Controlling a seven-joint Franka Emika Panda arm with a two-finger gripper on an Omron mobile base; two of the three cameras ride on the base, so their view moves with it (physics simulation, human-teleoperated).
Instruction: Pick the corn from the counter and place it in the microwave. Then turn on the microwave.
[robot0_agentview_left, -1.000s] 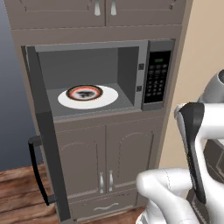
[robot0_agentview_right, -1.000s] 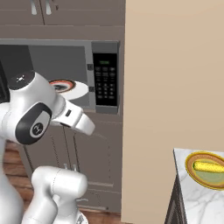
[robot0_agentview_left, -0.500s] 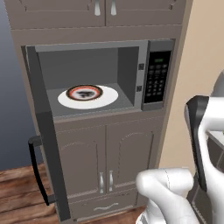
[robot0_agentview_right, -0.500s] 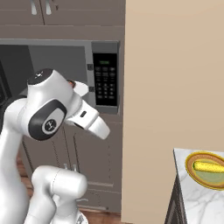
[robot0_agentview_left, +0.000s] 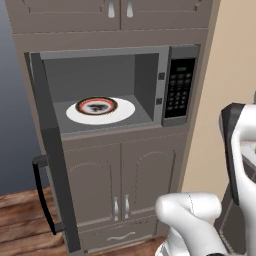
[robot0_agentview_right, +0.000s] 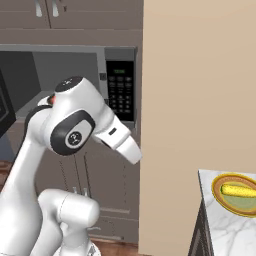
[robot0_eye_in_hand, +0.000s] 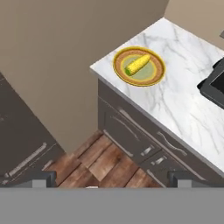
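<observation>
The corn (robot0_eye_in_hand: 138, 64) is a small yellow cob lying in a yellow-rimmed dish (robot0_eye_in_hand: 151, 76) at the corner of the marbled counter (robot0_eye_in_hand: 183, 100). It also lies on that counter (robot0_agentview_right: 225, 230) at the lower right, as the corn (robot0_agentview_right: 239, 191). The microwave (robot0_agentview_left: 150, 55) stands with its door (robot0_agentview_left: 50, 150) swung wide to the left, a white plate (robot0_agentview_left: 122, 111) inside and the keypad (robot0_agentview_left: 179, 90) on its right. My gripper (robot0_eye_in_hand: 111, 180) is open and empty, high over the wooden floor, well short of the corn.
A dark-rimmed dish (robot0_agentview_left: 96, 105) sits on the white plate. A tall beige wall panel (robot0_agentview_right: 200, 85) separates the microwave from the counter. Drawers (robot0_eye_in_hand: 131, 131) front the counter, and a black appliance (robot0_eye_in_hand: 214, 85) lies on it beyond the corn. My arm (robot0_agentview_right: 75, 130) stands before the cabinets.
My arm has swung to the right, away from the microwave and toward the counter side. The corn, the dishes and the microwave door have stayed put.
</observation>
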